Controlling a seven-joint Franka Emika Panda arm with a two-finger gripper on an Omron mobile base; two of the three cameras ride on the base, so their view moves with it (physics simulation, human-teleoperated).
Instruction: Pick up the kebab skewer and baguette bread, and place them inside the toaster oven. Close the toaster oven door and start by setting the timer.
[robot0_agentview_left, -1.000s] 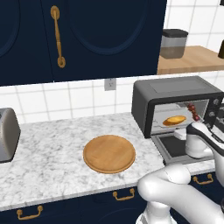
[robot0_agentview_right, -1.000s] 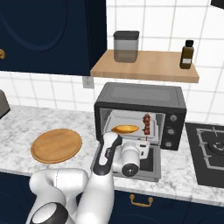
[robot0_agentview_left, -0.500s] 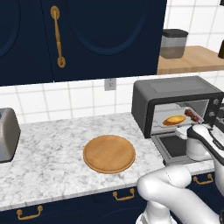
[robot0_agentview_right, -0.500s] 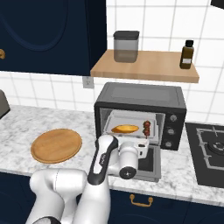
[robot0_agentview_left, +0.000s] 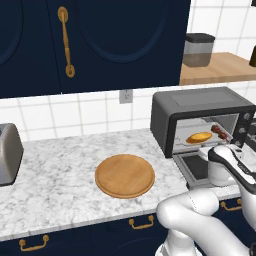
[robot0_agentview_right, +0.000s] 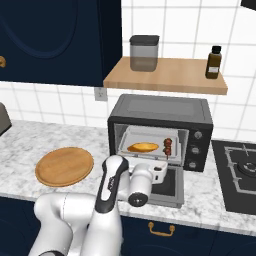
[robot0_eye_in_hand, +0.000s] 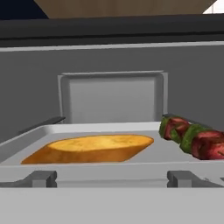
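The toaster oven stands on the counter with the toaster oven door dropped flat open. On its tray, the baguette bread lies to the left. The kebab skewer lies to the right. My gripper hovers over the open door just outside the oven mouth. It faces the tray, open, with nothing between its fingers.
A bare wooden plate lies on the marble counter left of the oven. A silver slot toaster stands at the far left. A shelf above holds a canister and a bottle. A stove is to the right.
My hand has eased back and down a little from the oven mouth, still open. The kebab skewer has settled lower onto the tray beside the baguette bread.
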